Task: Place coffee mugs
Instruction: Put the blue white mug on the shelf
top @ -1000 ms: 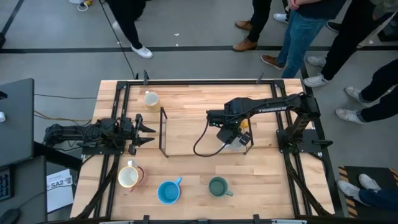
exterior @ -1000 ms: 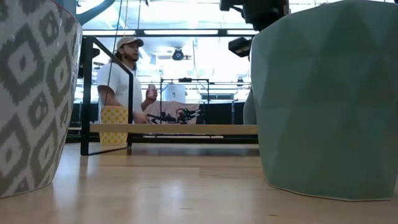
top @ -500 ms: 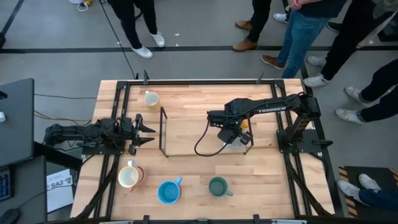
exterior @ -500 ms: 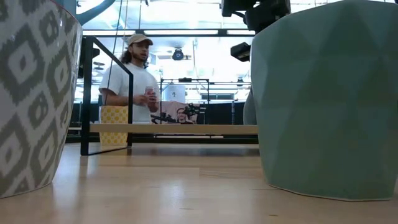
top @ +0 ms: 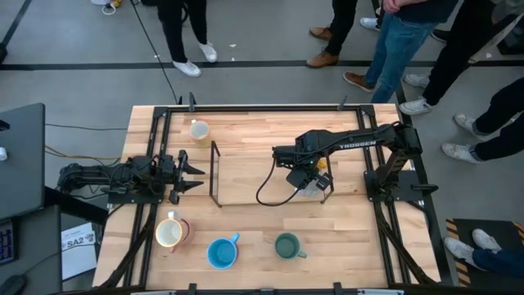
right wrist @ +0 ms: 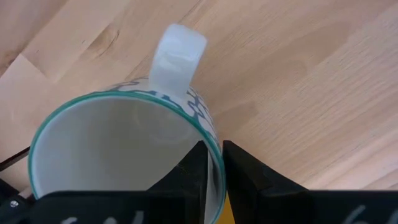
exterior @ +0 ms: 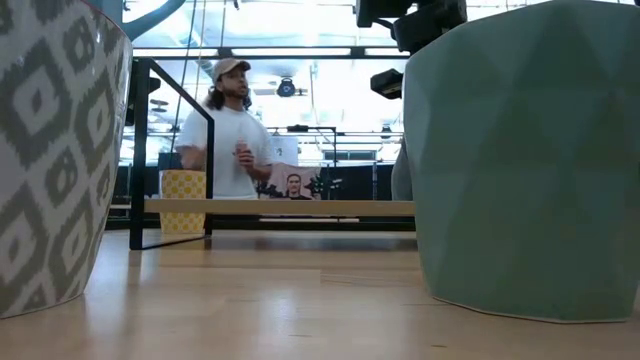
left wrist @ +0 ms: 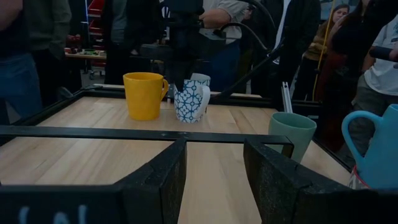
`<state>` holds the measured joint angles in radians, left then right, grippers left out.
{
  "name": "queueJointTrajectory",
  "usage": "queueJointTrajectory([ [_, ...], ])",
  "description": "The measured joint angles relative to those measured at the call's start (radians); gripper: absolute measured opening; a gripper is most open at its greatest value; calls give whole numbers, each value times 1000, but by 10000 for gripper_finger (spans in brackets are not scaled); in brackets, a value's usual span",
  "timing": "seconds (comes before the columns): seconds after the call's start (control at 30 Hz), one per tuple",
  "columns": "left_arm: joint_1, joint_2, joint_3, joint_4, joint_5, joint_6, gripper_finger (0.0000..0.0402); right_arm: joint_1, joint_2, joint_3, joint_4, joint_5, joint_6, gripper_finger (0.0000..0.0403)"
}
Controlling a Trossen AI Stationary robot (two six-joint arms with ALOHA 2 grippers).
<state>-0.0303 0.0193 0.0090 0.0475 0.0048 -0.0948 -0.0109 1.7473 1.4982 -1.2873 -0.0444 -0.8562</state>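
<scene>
My right gripper [top: 311,182] [right wrist: 212,167] is shut on the rim of a white mug with a blue pattern and a teal rim [right wrist: 124,162] [left wrist: 191,101], right of the table's middle. An orange-yellow mug [left wrist: 144,94] [top: 322,164] stands right beside it. My left gripper [top: 191,174] [left wrist: 214,180] waits open at the left side, touching nothing. A cream-yellow mug [top: 199,129] stands near the far edge. A pink-and-white mug [top: 169,233], a blue mug [top: 221,251] and a dark green mug [top: 286,245] stand along the near edge. My right gripper grips the patterned mug by its rim wall [right wrist: 216,149], close to the white handle [right wrist: 176,53]. One finger [right wrist: 194,171] is inside the cup and the other [right wrist: 245,177] outside. The fingers come from above, pointing down. The mug stays upright with its base on a raised wooden shelf.
A black wire frame [top: 215,174] stands upright between the two arms. A cable [top: 266,192] loops in the air by the right arm's wrist. Black rails [top: 155,156] run along the table's sides. Several people stand beyond the far edge.
</scene>
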Motion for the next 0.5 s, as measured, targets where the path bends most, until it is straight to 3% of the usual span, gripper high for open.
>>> queueJointTrajectory([
  [0.3, 0, 0, 0, 0, 0, 0, 167, 0, 1, 0, 0, 0, 2, 57],
  [0.5, 0, 0, 0, 0, 0, 0, 167, 0, 1, 0, 15, 7, 91, 57],
])
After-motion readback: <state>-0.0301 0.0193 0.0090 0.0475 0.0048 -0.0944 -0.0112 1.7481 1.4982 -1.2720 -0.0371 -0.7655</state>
